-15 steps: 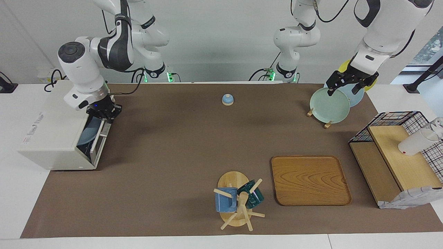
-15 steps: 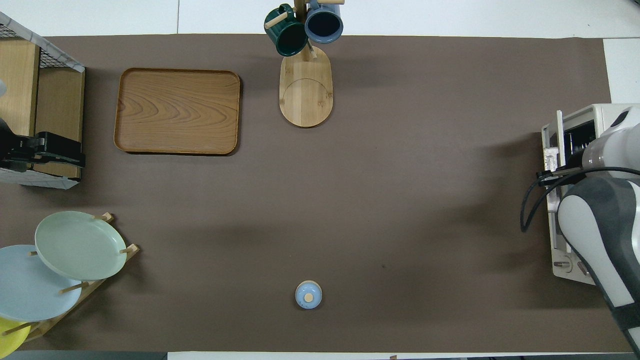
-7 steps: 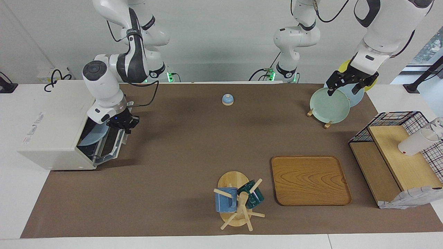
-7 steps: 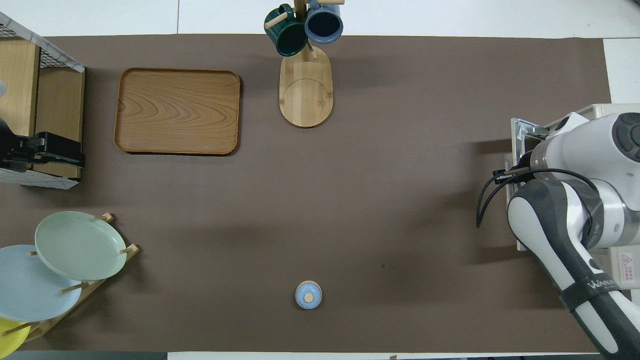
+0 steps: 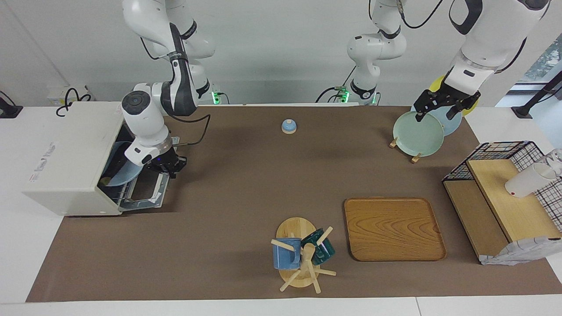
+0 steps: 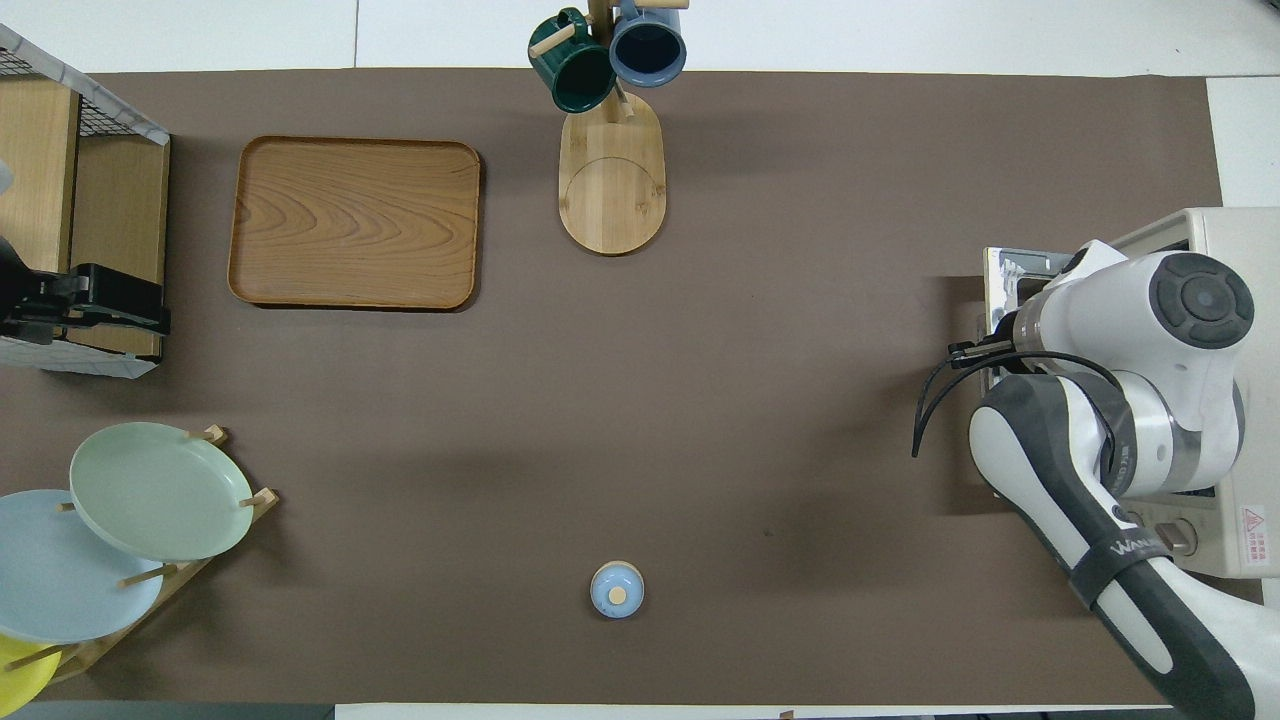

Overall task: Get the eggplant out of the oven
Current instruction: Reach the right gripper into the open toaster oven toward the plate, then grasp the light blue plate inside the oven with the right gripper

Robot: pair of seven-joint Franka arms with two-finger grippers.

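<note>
The off-white oven (image 5: 66, 158) stands at the right arm's end of the table and also shows in the overhead view (image 6: 1235, 230). Its door (image 5: 147, 191) hangs down almost flat. My right gripper (image 5: 169, 167) is at the door's top edge, shut on its handle; in the overhead view the arm hides it. A light blue plate (image 5: 125, 170) shows inside the oven. The eggplant is hidden. My left gripper (image 5: 434, 115) waits open and empty over the plate rack.
A plate rack holds a green plate (image 5: 418, 134), a blue one and a yellow one. A small blue lid (image 5: 288, 126) lies near the robots. A wooden tray (image 5: 393, 228), a mug tree (image 5: 300, 254) and a wire shelf (image 5: 505, 197) stand farther out.
My right gripper has swung out and down from the oven front, and the door has come with it from nearly closed to almost flat. The left arm has not moved.
</note>
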